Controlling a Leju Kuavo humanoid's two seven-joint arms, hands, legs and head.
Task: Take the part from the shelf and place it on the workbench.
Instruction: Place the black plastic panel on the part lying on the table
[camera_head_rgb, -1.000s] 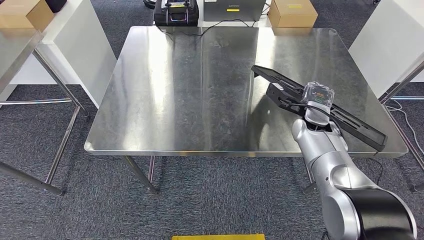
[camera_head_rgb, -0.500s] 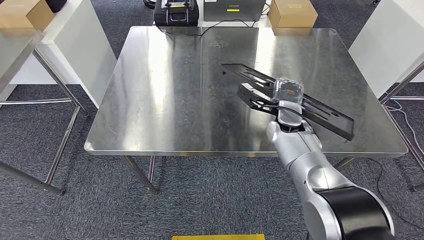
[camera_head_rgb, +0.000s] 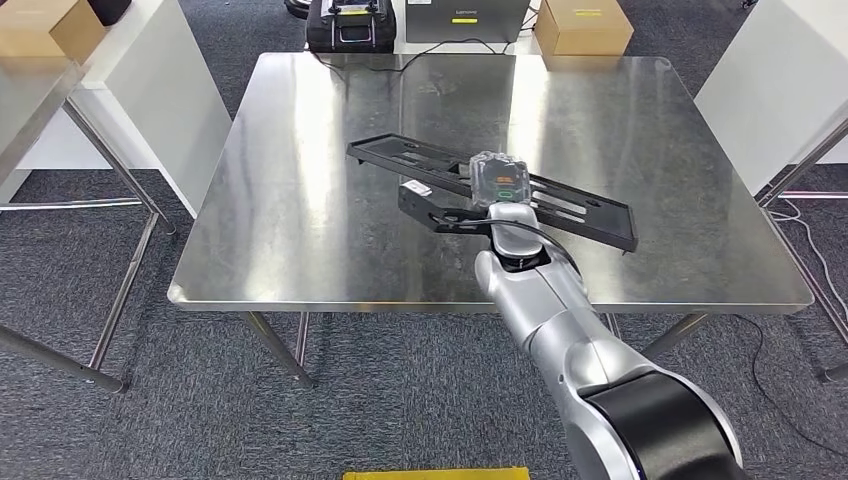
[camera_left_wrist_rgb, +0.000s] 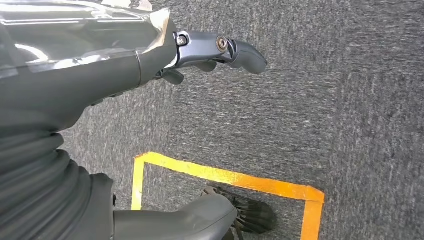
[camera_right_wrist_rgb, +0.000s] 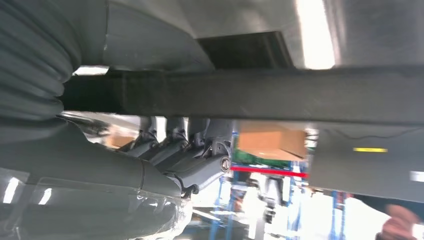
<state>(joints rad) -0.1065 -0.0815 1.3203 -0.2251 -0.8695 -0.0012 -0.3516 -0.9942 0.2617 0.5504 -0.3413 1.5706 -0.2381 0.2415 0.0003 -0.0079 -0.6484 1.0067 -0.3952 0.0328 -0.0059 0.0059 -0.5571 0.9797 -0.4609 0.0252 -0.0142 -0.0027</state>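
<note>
I see my right hand (camera_head_rgb: 497, 190) holding the long black part (camera_head_rgb: 560, 205) by its middle, lying flat and slanting just over the workbench (camera_head_rgb: 300, 200); my left hand (camera_left_wrist_rgb: 220, 50) hangs empty with fingers apart

Workbench room
The long black part (camera_head_rgb: 490, 190) spans mid-workbench (camera_head_rgb: 300, 200); bare steel lies left and beyond it.

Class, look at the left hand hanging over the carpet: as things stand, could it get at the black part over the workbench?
Probably not without a big move. The left hand hangs open low over the carpet, while the black part is held by the right hand above the workbench.
</note>
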